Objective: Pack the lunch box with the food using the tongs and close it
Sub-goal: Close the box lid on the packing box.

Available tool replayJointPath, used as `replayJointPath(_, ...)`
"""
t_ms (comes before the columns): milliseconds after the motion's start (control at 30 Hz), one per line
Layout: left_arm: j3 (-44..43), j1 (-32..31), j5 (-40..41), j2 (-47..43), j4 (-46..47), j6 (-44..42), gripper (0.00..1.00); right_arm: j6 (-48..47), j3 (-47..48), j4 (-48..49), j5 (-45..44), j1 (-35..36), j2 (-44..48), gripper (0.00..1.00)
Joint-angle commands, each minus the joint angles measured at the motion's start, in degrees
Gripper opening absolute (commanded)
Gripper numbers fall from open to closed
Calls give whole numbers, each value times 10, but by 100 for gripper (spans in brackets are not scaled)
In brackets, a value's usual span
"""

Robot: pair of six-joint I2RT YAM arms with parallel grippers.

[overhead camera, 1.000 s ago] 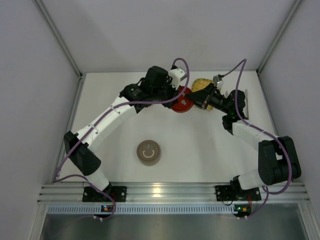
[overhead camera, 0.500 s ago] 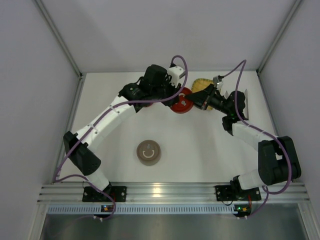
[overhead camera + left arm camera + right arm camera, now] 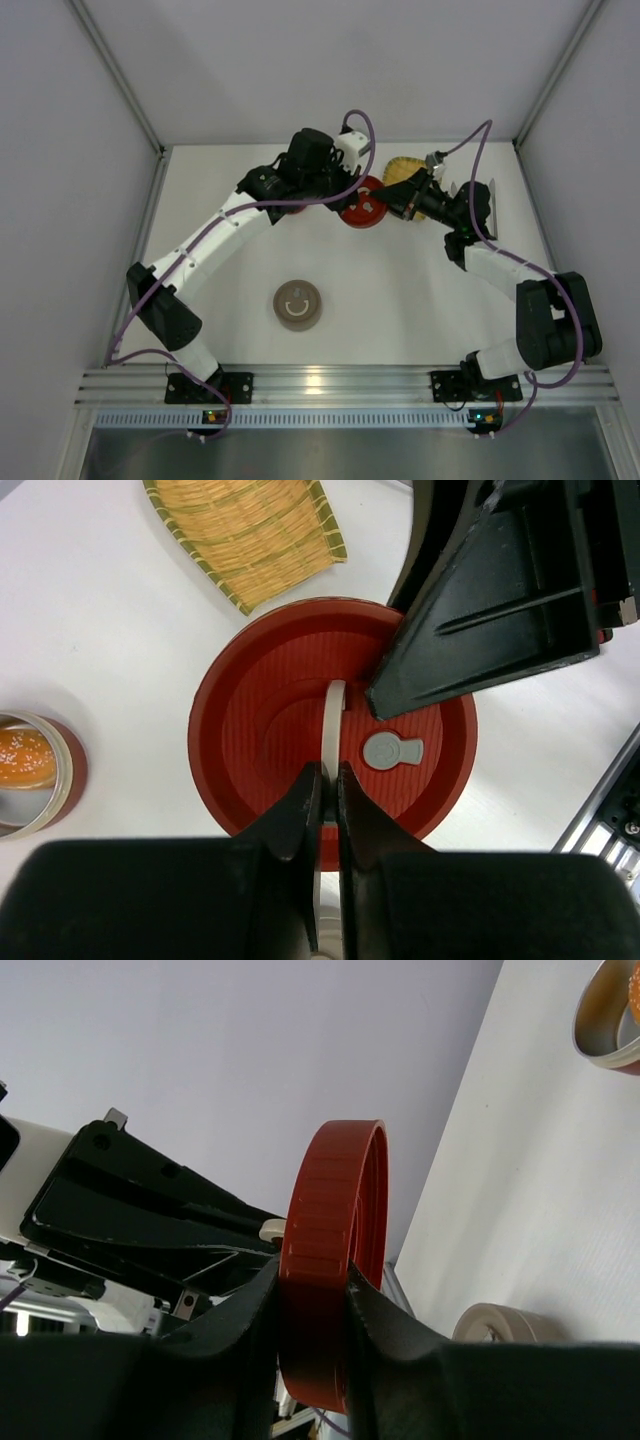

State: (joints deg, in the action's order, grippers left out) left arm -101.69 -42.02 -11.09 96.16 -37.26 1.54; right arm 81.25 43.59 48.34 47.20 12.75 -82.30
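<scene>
The red lunch box lid is held in the air, my right gripper shut on its rim. My left gripper is shut on the lid's slim pale handle, raised from the lid's ribbed top near a grey valve. The open lunch box, a metal tin with a red band, sits left of the lid with an orange piece of food inside. From above, both grippers meet at the red lid, and the left arm hides the tin.
The yellow woven tray lies just behind the lid, close to the right gripper's body. A round beige lid with a smiley rests on the white table nearer the arm bases. Walls enclose the back and sides.
The left wrist has edged slightly left at the lid. The right gripper and the red lid have held still.
</scene>
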Motion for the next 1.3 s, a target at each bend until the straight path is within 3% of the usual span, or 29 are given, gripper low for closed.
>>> replayJointPath(0, -15, 0, 23, 8, 23, 3, 0, -50, 54, 8, 43, -1, -8, 53)
replayJointPath(67, -14, 5, 41, 8, 15, -7, 0, -99, 97, -76, 68, -11, -10, 91)
replayJointPath(133, -14, 27, 56, 8, 11, -10, 0, -151, 116, -111, 97, -26, -13, 94)
replayJointPath(167, -16, 34, 62, 10, 9, -10, 0, -166, 125, -140, 107, -44, -15, 99)
replayJointPath(233, -30, 64, 80, 24, 3, -16, 0, -230, 149, -194, 122, -62, -16, 99)
replayJointPath(267, -40, 74, 83, 34, 0, -27, 0, -262, 175, -272, 126, -82, -16, 99)
replayJointPath(300, -53, 93, 85, 46, -14, -29, 0, -346, 193, -324, 127, -92, -16, 99)
replayJointPath(400, -121, 124, 105, 113, -39, -47, 0, -476, 239, -460, 121, -127, -9, 99)
replayJointPath(633, -249, 200, 105, 259, -75, -54, 0, -571, 221, -550, 148, -211, 30, 99)
replayJointPath(733, -297, 222, 105, 315, -89, -51, 0, -586, 210, -562, 162, -223, 36, 99)
replayJointPath(900, -303, 237, 95, 368, -72, -58, 0, -575, 187, -546, 174, -229, 39, 99)
replayJointPath(1267, -266, 269, 51, 383, -66, -42, 0, -575, 176, -536, 185, -229, 36, 99)
